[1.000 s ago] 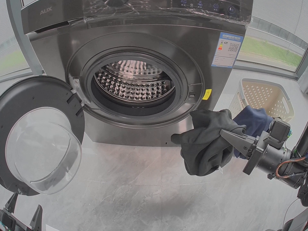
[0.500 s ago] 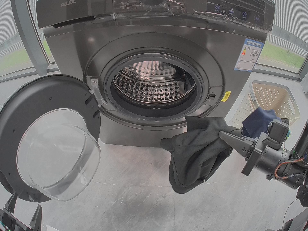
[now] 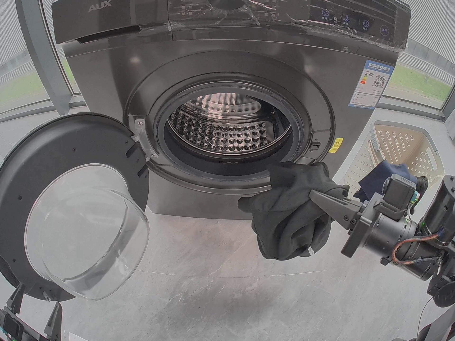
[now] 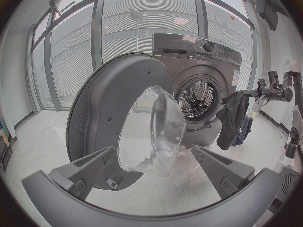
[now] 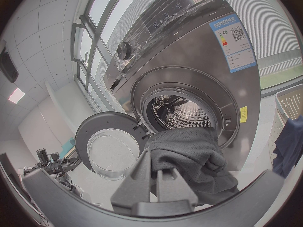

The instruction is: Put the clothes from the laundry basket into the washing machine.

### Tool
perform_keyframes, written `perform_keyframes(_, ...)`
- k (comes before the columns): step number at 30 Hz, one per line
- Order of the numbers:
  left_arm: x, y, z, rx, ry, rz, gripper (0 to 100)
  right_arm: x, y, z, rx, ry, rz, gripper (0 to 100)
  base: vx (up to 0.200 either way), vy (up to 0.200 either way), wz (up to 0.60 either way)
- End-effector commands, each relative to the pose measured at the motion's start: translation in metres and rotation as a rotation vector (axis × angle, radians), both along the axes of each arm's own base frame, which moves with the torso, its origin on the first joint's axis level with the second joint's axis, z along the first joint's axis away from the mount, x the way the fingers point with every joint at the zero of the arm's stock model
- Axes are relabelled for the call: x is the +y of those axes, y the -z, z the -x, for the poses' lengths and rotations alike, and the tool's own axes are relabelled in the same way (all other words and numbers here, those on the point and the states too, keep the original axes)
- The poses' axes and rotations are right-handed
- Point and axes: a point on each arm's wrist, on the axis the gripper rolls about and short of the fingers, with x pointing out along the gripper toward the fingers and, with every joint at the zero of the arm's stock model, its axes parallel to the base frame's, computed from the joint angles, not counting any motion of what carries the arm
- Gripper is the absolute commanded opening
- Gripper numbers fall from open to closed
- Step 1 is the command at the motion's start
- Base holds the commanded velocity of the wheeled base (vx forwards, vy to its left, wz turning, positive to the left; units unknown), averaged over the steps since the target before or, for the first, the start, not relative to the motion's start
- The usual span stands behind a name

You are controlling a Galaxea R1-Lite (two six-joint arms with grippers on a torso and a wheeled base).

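The right gripper has carried the dark garment left, toward the machine, over the last half second, so the cloth's top edge now overlaps the lower right rim of the drum opening rather than hanging below it.

The washing machine stands at the far side, its steel drum exposed. Its round door, with a clear bowl-shaped window, is swung fully open to the left. To the right of the machine sits the beige laundry basket, and a blue garment is draped over its near edge.

The dark garment hangs bunched in the air, just in front of the opening and not inside the drum. The right gripper's fingers are closed tight on its upper folds. The left gripper sits low at the near left, close to the open door, with its fingers spread wide and nothing between them.
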Motion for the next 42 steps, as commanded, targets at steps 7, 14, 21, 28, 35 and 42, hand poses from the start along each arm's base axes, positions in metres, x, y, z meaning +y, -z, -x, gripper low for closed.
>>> perform_keyframes(7, 0.0, 0.005, 0.0, 0.0, -0.001, -0.02, 100, 0.047, 0.01, -0.005, 0.075, -0.066, -0.055, 0, 0.0, 0.0, 0.0)
perform_keyframes(14, 0.0, 0.001, 0.001, -0.029, 0.004, -0.017, 100, 0.053, 0.007, -0.015, 0.088, -0.056, -0.095, 0, 0.0, 0.0, 0.0)
perform_keyframes(21, -0.004, -0.046, 0.007, -0.12, 0.192, -0.012, 100, 0.063, 0.003, -0.032, 0.076, -0.031, -0.119, 0, 0.0, 0.0, 0.0)
perform_keyframes(28, -0.01, -0.057, -0.018, 0.058, 0.446, 0.014, 100, 0.073, 0.001, -0.054, 0.042, 0.116, -0.169, 0, 0.0, 0.0, 0.0)
perform_keyframes(35, -0.014, -0.078, -0.051, 0.189, 0.662, 0.054, 100, 0.077, -0.002, -0.052, 0.035, 0.077, -0.184, 0, 0.0, 0.0, 0.0)
perform_keyframes(42, -0.022, -0.093, -0.083, 0.238, 0.804, 0.062, 100, 0.076, -0.01, -0.054, 0.003, 0.007, -0.227, 0, 0.0, 0.0, 0.0)
